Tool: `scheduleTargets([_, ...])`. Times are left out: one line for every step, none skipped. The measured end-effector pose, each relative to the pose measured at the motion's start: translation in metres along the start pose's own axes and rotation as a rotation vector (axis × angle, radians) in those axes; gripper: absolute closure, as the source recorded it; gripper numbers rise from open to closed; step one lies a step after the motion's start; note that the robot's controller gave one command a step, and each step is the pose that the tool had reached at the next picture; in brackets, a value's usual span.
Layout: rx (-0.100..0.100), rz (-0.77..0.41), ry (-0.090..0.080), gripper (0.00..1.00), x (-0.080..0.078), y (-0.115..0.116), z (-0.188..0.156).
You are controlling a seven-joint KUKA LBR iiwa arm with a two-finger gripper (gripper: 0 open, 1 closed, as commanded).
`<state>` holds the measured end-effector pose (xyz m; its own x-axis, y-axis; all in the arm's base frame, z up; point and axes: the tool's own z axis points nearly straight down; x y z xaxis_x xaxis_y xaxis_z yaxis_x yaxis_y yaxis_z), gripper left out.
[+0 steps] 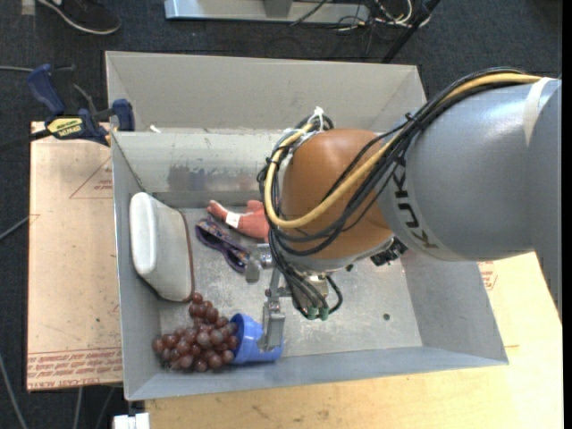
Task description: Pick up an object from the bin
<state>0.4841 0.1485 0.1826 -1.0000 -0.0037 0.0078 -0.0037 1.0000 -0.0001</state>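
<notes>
Grey metal bin (125, 311), left to right. By the left wall: white rounded pad-like block with a brown edge (154, 244), well apart from the action. In front of it, against the front wall: bunch of dark red plastic grapes (189, 340). Further back, mid-bin: purple spectacle-like frame (223, 244), then pink-red soft-looking toy (243, 217), partly tucked under the orange wrist cover (331, 164). Right of the grapes and touching them: small blue plastic cup-shaped piece (248, 340), close to the front wall.

Jaws down at the right flank of the blue piece, touching or just beside it. Opening: cannot tell, mostly hidden by wrist cover and cables (438, 101). Nothing seen held. Likely pick, judged on position only: the blue piece.

Risks from here:
- Grapes butted against the blue piece: chance of nipping a grape on closing, or hauling the bunch up and shedding it.
- Off-centre contact on a smooth curved side: chance of squirting sideways or rolling into the grapes instead of seating.
- Front wall close by: scrape or wedge if driven lower.
- Poor view under the cover: hard to confirm grip before lift.
</notes>
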Motion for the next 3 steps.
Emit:
scheduleTargets([-0.001,0.004,-0.007,0.0,-0.002,-0.001,-0.004])
scheduleTargets([-0.002,-0.148,-0.012,0.0,-0.007,0.035,0.043])
scheduleTargets([0.0,-0.223,-0.002,0.0,-0.003,0.053,0.064])
